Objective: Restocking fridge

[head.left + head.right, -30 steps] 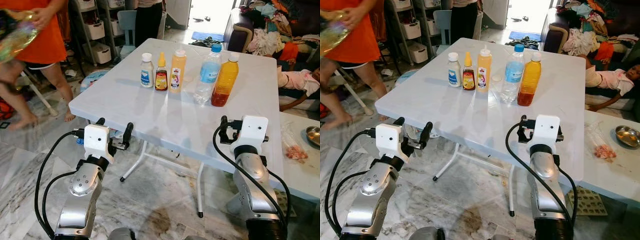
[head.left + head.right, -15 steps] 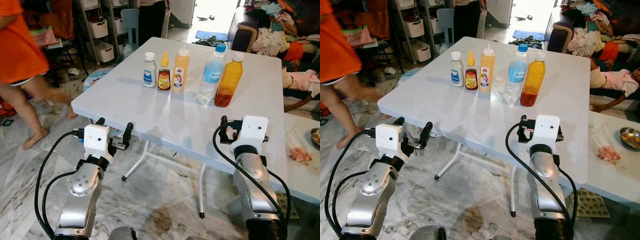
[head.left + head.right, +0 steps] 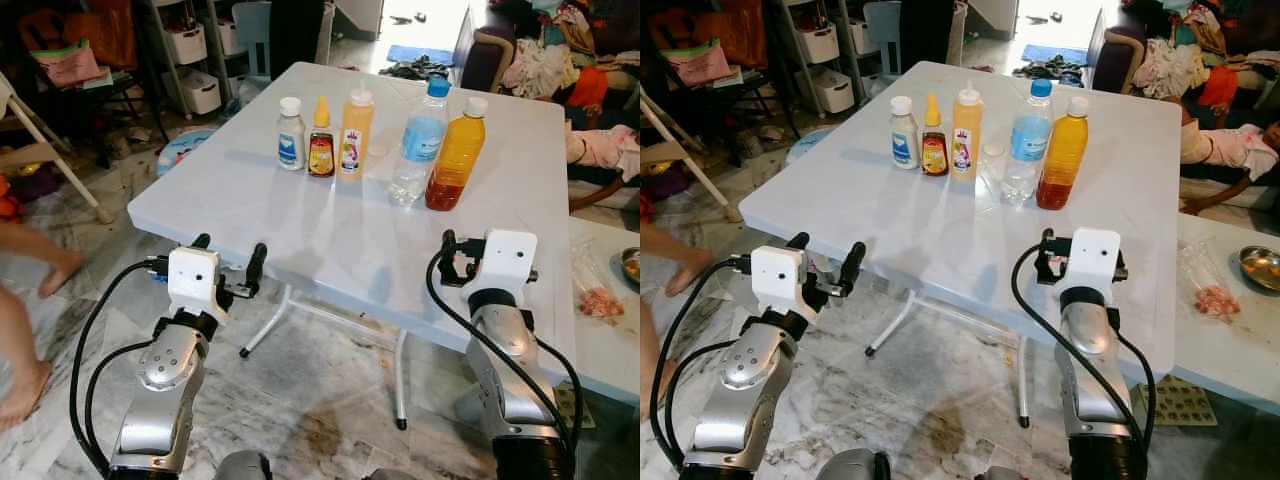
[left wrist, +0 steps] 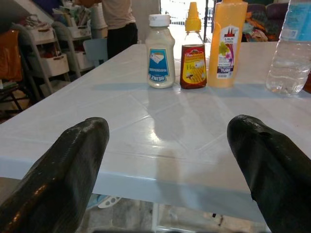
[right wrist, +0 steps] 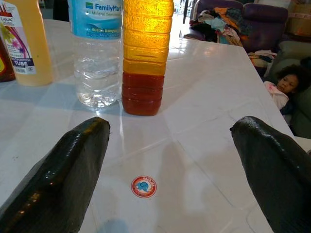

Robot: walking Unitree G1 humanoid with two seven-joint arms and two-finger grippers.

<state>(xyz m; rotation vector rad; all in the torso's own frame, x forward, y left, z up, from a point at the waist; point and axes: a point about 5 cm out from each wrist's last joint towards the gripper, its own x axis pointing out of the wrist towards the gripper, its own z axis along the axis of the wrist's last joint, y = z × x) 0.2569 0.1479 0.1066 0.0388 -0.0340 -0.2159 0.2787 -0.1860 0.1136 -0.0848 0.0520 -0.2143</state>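
Observation:
Five bottles stand in a row on the far half of the white folding table (image 3: 250,200): a white mayonnaise bottle (image 3: 291,133), a small honey bottle (image 3: 321,140), a tall yellow squeeze bottle (image 3: 354,135), a clear water bottle (image 3: 417,142) and an orange juice bottle (image 3: 453,155) with red at its base. My left gripper (image 3: 230,253) is held open just short of the table's near left edge, with nothing in it. Over the near right part of the tabletop my right gripper (image 5: 170,121) is open and holds nothing, facing the juice bottle (image 5: 147,53) and the water bottle (image 5: 97,53).
A person's bare legs are at the far left. Storage shelves (image 3: 190,60) and a folding frame (image 3: 40,150) stand back left. A sofa piled with clothes (image 3: 545,55) and a lying child (image 3: 1240,150) are back right. A second table holds a metal bowl (image 3: 1260,268).
The person in orange has walked off to the left; both legs still show. The view has shifted slightly. Both arms and the bottles stay where they were.

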